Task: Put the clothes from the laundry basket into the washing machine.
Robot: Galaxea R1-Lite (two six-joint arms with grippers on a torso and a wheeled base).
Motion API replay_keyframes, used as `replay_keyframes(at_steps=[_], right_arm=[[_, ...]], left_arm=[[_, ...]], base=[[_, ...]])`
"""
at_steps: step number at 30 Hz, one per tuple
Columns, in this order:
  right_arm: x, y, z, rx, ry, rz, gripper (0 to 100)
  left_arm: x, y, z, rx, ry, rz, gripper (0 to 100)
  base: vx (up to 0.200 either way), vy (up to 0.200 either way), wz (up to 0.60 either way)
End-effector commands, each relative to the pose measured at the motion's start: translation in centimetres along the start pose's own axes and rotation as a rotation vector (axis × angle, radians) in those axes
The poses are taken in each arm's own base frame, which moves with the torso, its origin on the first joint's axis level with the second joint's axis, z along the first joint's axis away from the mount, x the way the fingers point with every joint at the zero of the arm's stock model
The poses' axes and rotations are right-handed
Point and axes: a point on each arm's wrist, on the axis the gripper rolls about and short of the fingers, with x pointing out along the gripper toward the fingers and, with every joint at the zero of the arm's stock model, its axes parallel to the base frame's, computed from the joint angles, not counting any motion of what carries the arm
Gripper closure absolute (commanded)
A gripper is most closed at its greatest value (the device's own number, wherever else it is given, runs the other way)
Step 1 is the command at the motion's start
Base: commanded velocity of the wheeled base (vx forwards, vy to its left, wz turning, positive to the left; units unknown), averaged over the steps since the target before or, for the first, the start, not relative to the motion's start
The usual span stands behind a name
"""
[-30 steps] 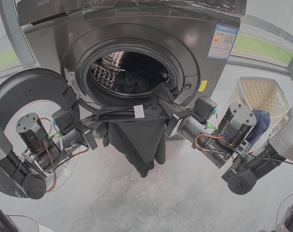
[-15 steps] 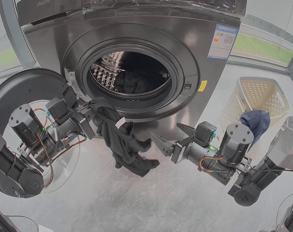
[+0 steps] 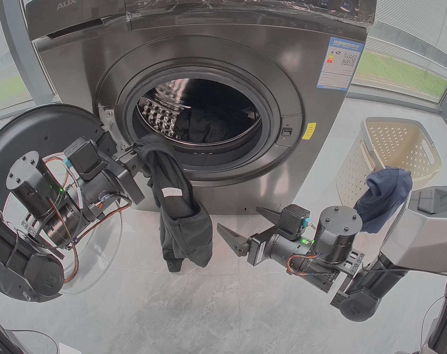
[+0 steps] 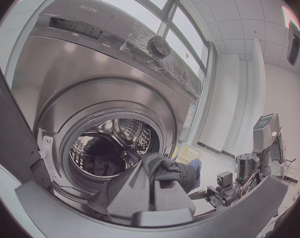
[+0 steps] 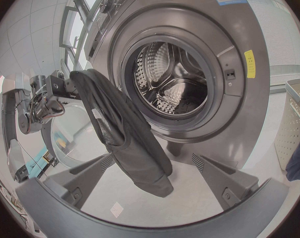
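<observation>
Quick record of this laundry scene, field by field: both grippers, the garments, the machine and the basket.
left gripper: shut on the black garment, at the lower left of the machine's opening
black garment: hangs from the left gripper in front of the machine, outside the drum
right gripper: open, empty, low in front of the machine
washing machine: door swung open to the left; dark clothes in the drum
laundry basket: right of the machine, blue garment draped over its rim
</observation>
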Motion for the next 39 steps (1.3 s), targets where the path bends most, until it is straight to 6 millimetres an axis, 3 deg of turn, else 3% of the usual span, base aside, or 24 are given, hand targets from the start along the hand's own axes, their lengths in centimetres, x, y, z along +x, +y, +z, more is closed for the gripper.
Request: replay_keyframes(at_steps=[1, 10, 21, 36, 37, 39], right_arm=[[1.1, 0.7, -1.4, -0.001, 0.02, 0.022, 0], [2.6, 2.9, -3.5, -0.006, 0.04, 0.082, 0], [6.7, 2.6, -5.1, -0.02, -0.031, 0.09, 0], [9.8, 1.6, -6.3, -0.036, -0.087, 0.073, 0], [9.8, 1.6, -6.3, -0.036, -0.09, 0.074, 100], [9.9, 1.5, -6.2, -0.035, -0.096, 0.072, 100]], left_arm=[[0.0, 0.0, 0.2, 0.003, -0.007, -0.001, 100], [0.2, -0.3, 0.2, 0.001, -0.012, 0.008, 100], [0.3, -0.5, 0.1, -0.003, -0.01, 0.011, 100], [0.3, -0.6, -0.1, -0.003, -0.002, 0.015, 100], [0.3, -0.5, -0.2, -0.003, -0.001, 0.016, 100], [0.2, -0.5, -0.2, -0.004, 0.001, 0.017, 100]], base=[[0.0, 0.0, 0.0], [0.0, 0.0, 0.0], [0.0, 0.0, 0.0], [0.0, 0.0, 0.0], [0.0, 0.0, 0.0], [0.0, 0.0, 0.0]])
